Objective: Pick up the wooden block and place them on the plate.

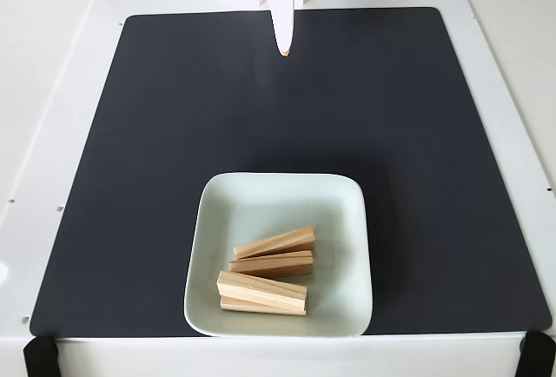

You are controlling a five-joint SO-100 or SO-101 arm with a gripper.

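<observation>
Lying inside the plate, all four wooden blocks crowd its near half, two stacked at the front. The fingers hang well beyond the plate over the black mat, seemingly pressed together and holding nothing. I'd guess the top front block could slide off its partner if the table gets jolted.

Fixed view: white gripper enters from top edge, centre-left, fingers pointing down twd camera. Jaws look closed together, tapering to one narrow tip w/ orange-ish end. Holds nothing. Rest of arm cropped.
</observation>
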